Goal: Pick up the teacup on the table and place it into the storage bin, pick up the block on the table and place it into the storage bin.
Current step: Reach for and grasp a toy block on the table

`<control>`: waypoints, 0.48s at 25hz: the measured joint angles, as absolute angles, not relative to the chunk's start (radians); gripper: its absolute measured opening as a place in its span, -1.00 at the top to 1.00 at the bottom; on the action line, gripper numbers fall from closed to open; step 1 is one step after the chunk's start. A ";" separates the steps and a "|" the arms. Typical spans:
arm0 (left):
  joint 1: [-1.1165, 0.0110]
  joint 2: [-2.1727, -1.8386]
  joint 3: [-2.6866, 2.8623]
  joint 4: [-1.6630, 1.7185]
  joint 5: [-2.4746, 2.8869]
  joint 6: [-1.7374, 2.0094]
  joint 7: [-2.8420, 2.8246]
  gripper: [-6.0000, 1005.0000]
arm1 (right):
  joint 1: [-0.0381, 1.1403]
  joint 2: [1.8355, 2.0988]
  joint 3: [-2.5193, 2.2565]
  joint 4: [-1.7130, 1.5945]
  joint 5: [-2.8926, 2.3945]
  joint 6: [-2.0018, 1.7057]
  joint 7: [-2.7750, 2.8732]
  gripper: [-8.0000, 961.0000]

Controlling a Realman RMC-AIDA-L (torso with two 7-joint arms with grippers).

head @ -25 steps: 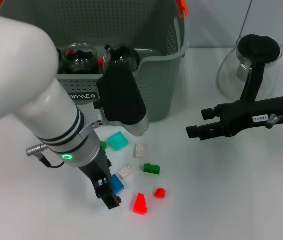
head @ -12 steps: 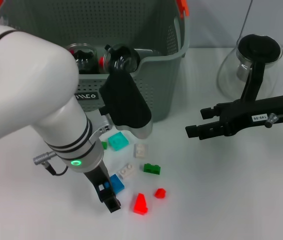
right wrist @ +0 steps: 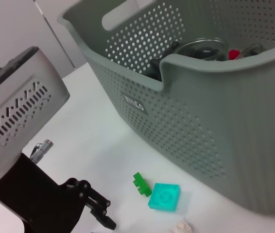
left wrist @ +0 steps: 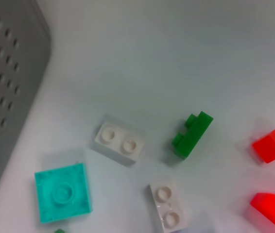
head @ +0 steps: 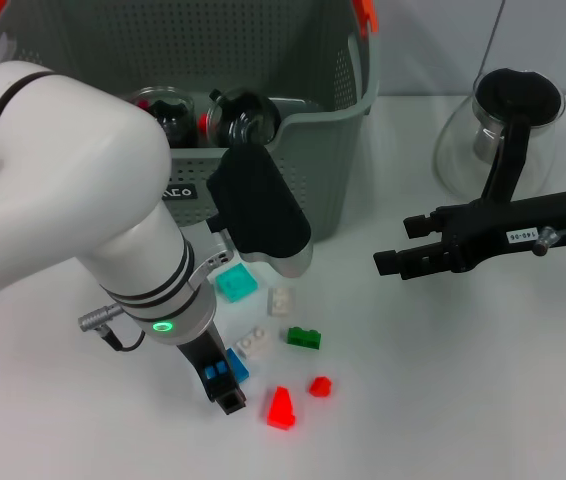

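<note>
The storage bin (head: 335, 150) (right wrist: 200, 126) stands at the back and holds a glass teacup (head: 246, 115) (right wrist: 204, 47) among other dark glassware. Loose blocks lie in front of it: teal (head: 235, 283) (left wrist: 62, 192), two white (head: 279, 300) (head: 253, 343), green (head: 303, 338) (left wrist: 192, 134), small red (head: 320, 386) and a red wedge (head: 281, 407). My left gripper (head: 221, 388) is down at the table, right over a blue block (head: 236, 364) that shows partly beside it. My right gripper (head: 391, 246) hovers open and empty to the right, apart from the blocks.
A glass teapot (head: 498, 130) with a black handle stands at the back right, behind my right arm. My bulky left arm hides the table's left part and some of the bin's front wall.
My left gripper has shifted slightly right and down onto the blue block, which now shows partly through it. The right arm and the other blocks have not moved.
</note>
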State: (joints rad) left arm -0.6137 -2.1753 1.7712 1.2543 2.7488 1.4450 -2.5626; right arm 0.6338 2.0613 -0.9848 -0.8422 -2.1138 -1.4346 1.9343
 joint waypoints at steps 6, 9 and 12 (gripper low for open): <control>-0.624 -2.175 1.772 1.238 2.750 1.442 -2.565 -0.26 | 0.633 2.062 -0.985 -0.842 -2.114 -1.434 1.934 -0.93; -0.627 -2.175 1.773 1.236 2.752 1.442 -2.571 -0.13 | 0.634 2.062 -0.985 -0.842 -2.114 -1.434 1.934 -0.93; -0.628 -2.175 1.775 1.235 2.759 1.442 -2.576 -0.02 | 0.634 2.062 -0.985 -0.842 -2.114 -1.434 1.934 -0.93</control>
State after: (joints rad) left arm -0.6276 -2.1752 1.7753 1.2353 2.7591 1.4418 -2.5764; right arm 0.6343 2.0617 -0.9848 -0.8422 -2.1137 -1.4342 1.9343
